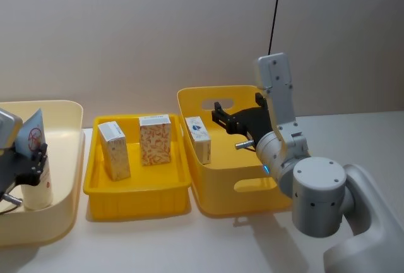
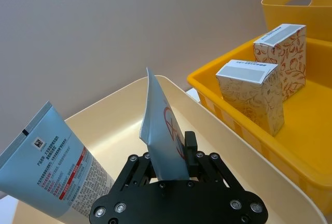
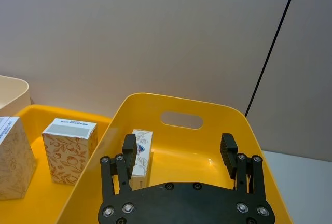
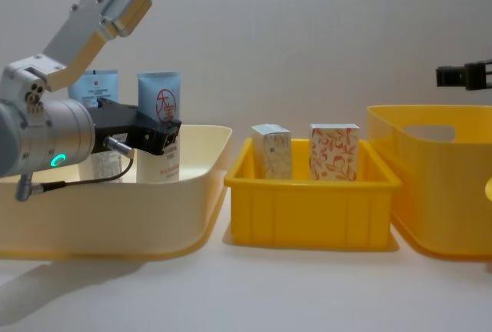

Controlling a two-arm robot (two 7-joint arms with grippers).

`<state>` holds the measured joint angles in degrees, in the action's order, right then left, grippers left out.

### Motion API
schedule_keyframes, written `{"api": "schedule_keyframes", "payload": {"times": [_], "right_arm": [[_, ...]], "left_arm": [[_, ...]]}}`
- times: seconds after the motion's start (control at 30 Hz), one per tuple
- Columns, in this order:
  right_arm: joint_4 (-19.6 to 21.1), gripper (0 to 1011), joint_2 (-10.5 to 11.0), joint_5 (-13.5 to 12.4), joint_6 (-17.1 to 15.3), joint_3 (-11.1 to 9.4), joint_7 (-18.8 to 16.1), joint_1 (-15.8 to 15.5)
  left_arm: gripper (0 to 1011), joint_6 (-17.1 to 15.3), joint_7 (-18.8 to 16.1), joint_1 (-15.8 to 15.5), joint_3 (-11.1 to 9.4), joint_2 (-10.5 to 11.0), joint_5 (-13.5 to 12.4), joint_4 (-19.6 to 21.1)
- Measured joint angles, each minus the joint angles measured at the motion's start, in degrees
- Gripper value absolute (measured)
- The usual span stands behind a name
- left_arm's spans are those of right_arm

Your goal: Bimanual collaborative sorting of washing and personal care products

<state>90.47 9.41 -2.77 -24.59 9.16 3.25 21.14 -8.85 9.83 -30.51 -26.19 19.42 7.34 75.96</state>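
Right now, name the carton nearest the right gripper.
The blue-marked white carton, alone in the deep bin by the right gripper; both patterned cartons stand in the shallow tray.

Three open bins stand in a row on a white tabletop (image 1: pixel 189 241). On the left is a large cream tub (image 1: pixel 66 153) with rounded corners. In the middle, just beside it, is a shallow yellow tray (image 1: pixel 139 202). On the right is a deeper yellow bin (image 1: pixel 218 200) with oval handle slots in its walls. Behind them is a plain beige-grey wall (image 1: pixel 158 33), with a thin black cable (image 1: pixel 276 7) hanging down it above the deep bin.
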Motion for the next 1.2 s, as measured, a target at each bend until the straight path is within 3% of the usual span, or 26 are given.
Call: {"api": "schedule_keyframes", "payload": {"times": [1.2], "right_arm": [[0.0, 1001, 0.0, 0.0, 0.0, 0.0, 0.0, 0.0]], "left_arm": [[278, 0.0, 0.0, 0.0, 0.0, 0.0, 0.0, 0.0]]}}
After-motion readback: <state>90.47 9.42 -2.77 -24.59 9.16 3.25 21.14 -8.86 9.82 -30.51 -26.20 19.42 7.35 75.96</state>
